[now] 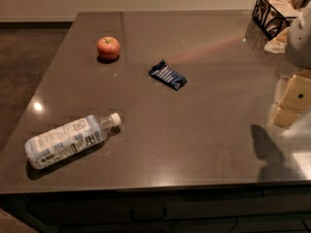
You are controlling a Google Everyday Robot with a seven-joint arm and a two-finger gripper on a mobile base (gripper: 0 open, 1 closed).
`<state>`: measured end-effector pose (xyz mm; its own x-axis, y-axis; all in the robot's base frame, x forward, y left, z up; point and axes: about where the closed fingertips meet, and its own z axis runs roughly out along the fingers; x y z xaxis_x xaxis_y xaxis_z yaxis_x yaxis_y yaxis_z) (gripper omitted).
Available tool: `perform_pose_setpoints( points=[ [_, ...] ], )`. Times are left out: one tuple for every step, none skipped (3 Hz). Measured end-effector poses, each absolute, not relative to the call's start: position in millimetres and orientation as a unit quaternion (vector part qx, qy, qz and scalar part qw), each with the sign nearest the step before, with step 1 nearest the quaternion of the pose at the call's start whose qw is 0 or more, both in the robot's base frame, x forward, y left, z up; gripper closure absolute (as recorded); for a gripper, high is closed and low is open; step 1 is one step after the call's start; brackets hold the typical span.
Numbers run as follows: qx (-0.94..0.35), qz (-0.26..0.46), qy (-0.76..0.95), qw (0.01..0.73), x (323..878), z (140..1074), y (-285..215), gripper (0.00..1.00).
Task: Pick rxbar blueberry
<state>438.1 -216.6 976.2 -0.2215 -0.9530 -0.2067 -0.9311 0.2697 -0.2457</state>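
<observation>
Near the middle of the dark table (204, 149), a little toward its far side: rxbar blueberry (167, 75), flat on the surface, striped navy wrapper facing up. Well apart from it, at the right edge of the view and low over the table: gripper (291, 101), partly cut off by the frame; opening impossible to tell, though plainly not closed on the bar. From the gripper, bar to the left and somewhat farther back. Long axis diagonal, far-left to near-right (near-right crimped end turned roughly toward the gripper). Probable demand of the coming move: a leftward reach with the wrist turned to close across the bar's short width. Bystanders, none touching the bar: apple (108, 47) beyond and left; water bottle (68, 140) on its side at front left; wire basket (272, 13) at the far right corner.
</observation>
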Motion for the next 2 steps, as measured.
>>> perform_pose_setpoints(
  points=[
    [-0.603,-0.035,0.781,0.159,438.2,976.3,-216.6,0.0],
    [-0.589,-0.021,0.787,0.183,464.6,972.0,-202.1,0.0]
  ],
)
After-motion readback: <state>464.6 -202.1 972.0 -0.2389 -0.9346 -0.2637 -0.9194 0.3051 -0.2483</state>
